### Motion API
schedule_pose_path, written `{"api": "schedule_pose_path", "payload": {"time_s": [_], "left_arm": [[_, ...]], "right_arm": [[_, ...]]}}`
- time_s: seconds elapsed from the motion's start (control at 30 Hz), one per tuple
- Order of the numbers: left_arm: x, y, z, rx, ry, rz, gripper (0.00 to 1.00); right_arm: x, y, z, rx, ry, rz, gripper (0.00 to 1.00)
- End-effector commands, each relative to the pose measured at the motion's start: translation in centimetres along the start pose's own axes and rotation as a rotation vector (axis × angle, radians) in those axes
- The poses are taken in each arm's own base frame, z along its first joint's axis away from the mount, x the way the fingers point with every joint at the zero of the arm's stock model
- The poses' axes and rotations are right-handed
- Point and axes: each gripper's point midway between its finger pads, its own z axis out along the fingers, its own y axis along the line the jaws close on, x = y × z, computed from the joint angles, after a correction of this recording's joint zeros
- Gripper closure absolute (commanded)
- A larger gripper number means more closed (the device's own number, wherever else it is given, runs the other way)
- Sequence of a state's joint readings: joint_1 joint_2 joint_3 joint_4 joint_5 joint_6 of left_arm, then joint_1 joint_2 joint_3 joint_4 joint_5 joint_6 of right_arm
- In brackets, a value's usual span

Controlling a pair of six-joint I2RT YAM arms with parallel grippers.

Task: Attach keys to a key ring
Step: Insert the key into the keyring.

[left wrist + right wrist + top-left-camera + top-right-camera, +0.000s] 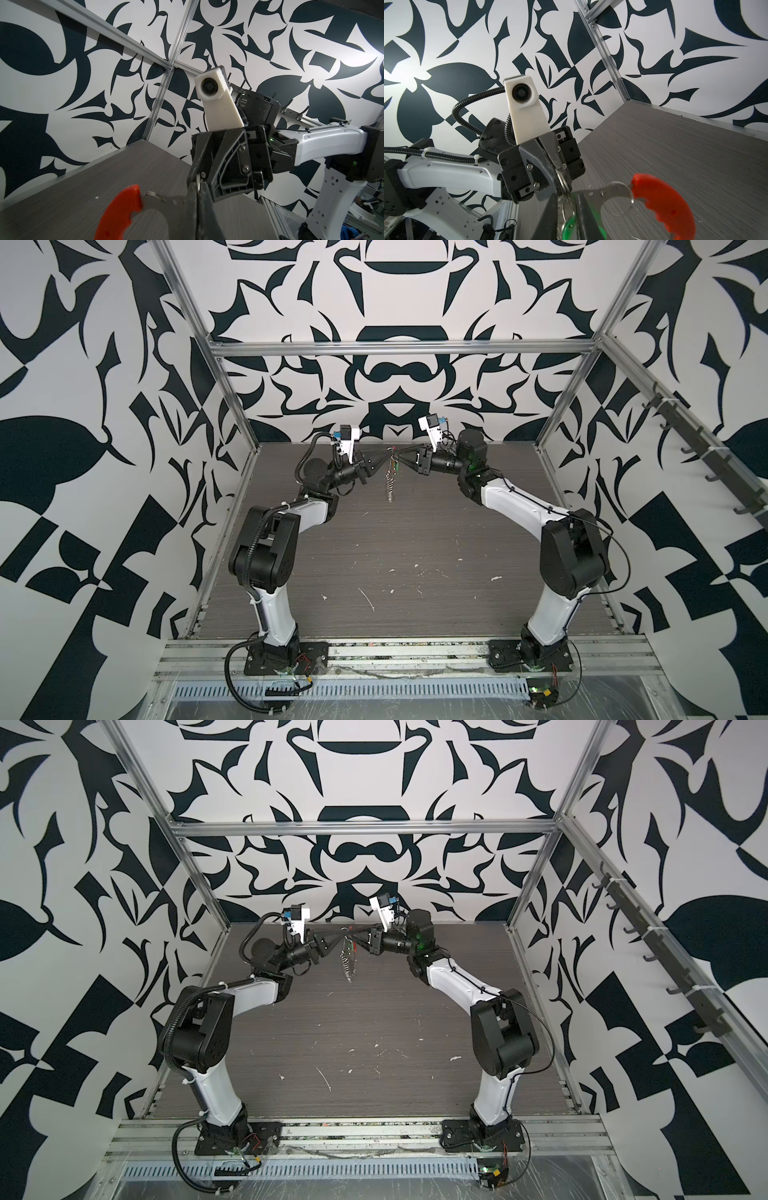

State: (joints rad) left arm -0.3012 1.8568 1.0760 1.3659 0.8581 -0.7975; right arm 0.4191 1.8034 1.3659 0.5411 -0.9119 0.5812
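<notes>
step: hooking tag (571, 228) onto ring (116, 209) | left fingers (199, 207) clamped on ring | right fingers (586, 216) narrow round tag, grip unclear tbh | next: careful alignment, imo

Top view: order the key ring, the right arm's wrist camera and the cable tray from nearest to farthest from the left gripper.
1. key ring, hanging at centre rear.
2. wrist camera, right of centre.
3. cable tray, front edge.

Left gripper (385, 458) clamped tight, held aloft, its tips meeting the right gripper (400, 457) head-on
</notes>
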Motion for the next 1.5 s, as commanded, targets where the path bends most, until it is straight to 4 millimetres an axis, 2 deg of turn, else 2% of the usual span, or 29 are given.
{"api": "schedule_pose_path", "payload": {"time_s": [0.0, 0.2, 0.27, 0.4, 0.47, 0.57, 0.87, 0.97, 1.07, 1.2, 1.3, 1.4, 1.47], "left_arm": [[-1.8, -1.4, 0.2, 0.035, -0.05, 0.059, 1.0], [-2.0, -1.6, 0.3, 0.044, -0.048, 0.057, 1.0], [-2.0, -1.6, 0.3, 0.043, -0.047, 0.055, 1.0], [-1.8, -1.8, 0.4, 0.05, -0.042, 0.048, 1.0], [-1.6, -1.7, 0.4, 0.052, -0.037, 0.042, 1.0], [-1.5, -1.8, 0.6, 0.061, -0.031, 0.039, 1.0], [-1.0, -1.7, 0.6, 0.066, -0.008, 0.03, 1.0], [-0.9, -1.6, 0.4, 0.056, 0.004, 0.032, 0.86], [-0.9, -1.3, -0.2, 0.03, 0.015, 0.037, 0.78], [-0.9, -0.6, -1.4, -0.035, 0.041, 0.063, 0.76], [-0.8, -0.2, -2.2, -0.092, 0.103, 0.105, 0.76], [0.2, 0.0, -2.6, -0.148, 0.259, 0.219, 0.76], [2.3, 0.1, -3.2, -0.172, 0.439, 0.279, 0.76]], "right_arm": [[-2.4, 2.7, 0.5, -0.075, -0.049, -0.074, 0.79], [-2.1, 3.1, 1.2, -0.089, -0.039, -0.07, 0.8], [-2.0, 3.2, 1.2, -0.088, -0.037, -0.069, 0.85], [-2.1, 3.2, 1.2, -0.083, -0.037, -0.075, 0.86], [-2.2, 3.2, 1.2, -0.081, -0.038, -0.079, 0.9], [-2.5, 3.4, 1.2, -0.081, -0.043, -0.084, 1.0], [-2.8, 3.2, 0.7, -0.001, -0.024, -0.155, 1.0], [-2.5, 2.9, 0.3, 0.053, 0.009, -0.195, 1.0], [-2.1, 2.4, -0.2, 0.111, 0.045, -0.244, 1.0], [-1.3, 1.4, -0.6, 0.176, 0.097, -0.298, 1.0], [-0.8, 0.8, -0.6, 0.207, 0.137, -0.34, 1.0], [0.1, 0.5, -0.5, 0.232, 0.196, -0.4, 1.0], [0.6, 0.6, -0.4, 0.24, 0.229, -0.442, 1.0]]}}
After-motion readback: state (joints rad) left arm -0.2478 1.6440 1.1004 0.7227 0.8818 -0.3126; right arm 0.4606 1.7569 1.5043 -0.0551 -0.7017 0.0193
